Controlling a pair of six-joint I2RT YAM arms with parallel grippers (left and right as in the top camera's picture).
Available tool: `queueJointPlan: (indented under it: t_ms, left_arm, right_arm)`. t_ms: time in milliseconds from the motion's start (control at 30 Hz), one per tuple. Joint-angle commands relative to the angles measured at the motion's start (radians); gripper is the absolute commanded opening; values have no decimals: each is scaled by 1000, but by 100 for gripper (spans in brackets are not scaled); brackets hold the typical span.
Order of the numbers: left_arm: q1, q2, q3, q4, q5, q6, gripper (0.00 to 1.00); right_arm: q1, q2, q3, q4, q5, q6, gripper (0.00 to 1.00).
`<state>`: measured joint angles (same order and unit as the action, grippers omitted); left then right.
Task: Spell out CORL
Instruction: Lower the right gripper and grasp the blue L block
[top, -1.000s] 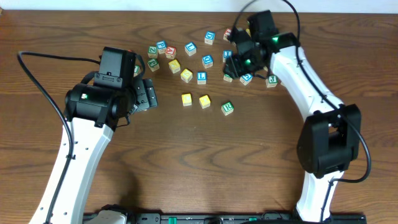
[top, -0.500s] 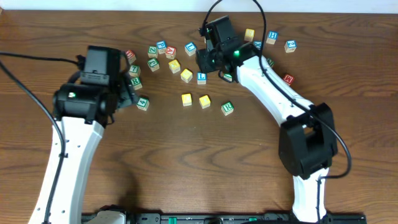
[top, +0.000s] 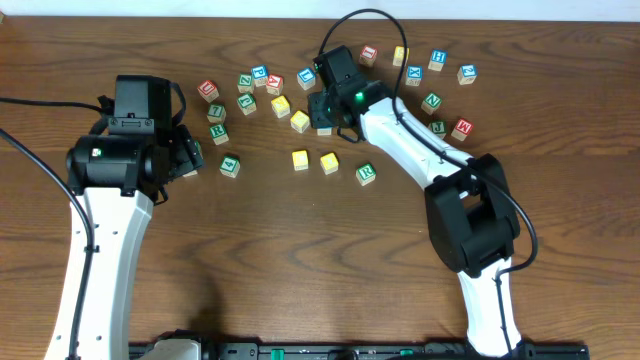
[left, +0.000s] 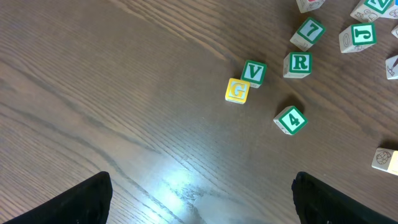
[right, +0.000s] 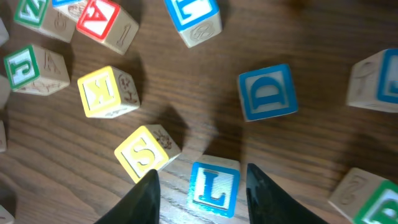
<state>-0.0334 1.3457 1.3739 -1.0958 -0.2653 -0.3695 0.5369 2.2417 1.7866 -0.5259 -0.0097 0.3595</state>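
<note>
The right gripper (right: 202, 175) has its jaws apart, 1 finger on each side of the blue L cube (right: 213, 186). A sliver of wood shows between cube and finger, so I judge it lined up for the pinch rather than clamped. Straddling this cube makes sense, as L is the word's last letter. The yellow S cube (right: 147, 152) sits just beside 1 finger, near enough to be nudged as the jaws close, while the blue D cube (right: 267, 92) lies apart. Overhead, a row is laid nearer the robot: a yellow-topped cube (top: 300, 159), a second yellow-topped cube (top: 329, 162), then the green R cube (top: 366, 174). There is bare table (top: 400, 200) past the R, where the L would go. The left gripper (left: 202, 186) hangs wide open, holding nothing, off to the side of the pile, likely to leave the right arm room.
</note>
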Motion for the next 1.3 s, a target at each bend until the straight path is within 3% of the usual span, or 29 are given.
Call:
queueJointPlan:
  t_ms: [0,500,767,933,1067,1267]
  left_arm:
    - [4,6,16,-4,-16,-6,91]
    - [4,6,16,-3,-16,-6,91]
    - [4,6,16,-3,-16,-6,91]
    - [4,6,16,-3,-16,-6,91]
    - [4,6,16,-3,-16,-6,91]
    - [4,6,16,-3,-16,-6,91]
  right_arm:
    - [13,39,3,0,20,16,35]
    - [15,57,3,2,87,52,37]
    - [15,59,3,2,85,43,49]
    - [23,88,3,6,82,27,49]
    - [24,118,3,14,82,25,45]
    - [22,126,3,21,83,25,32]
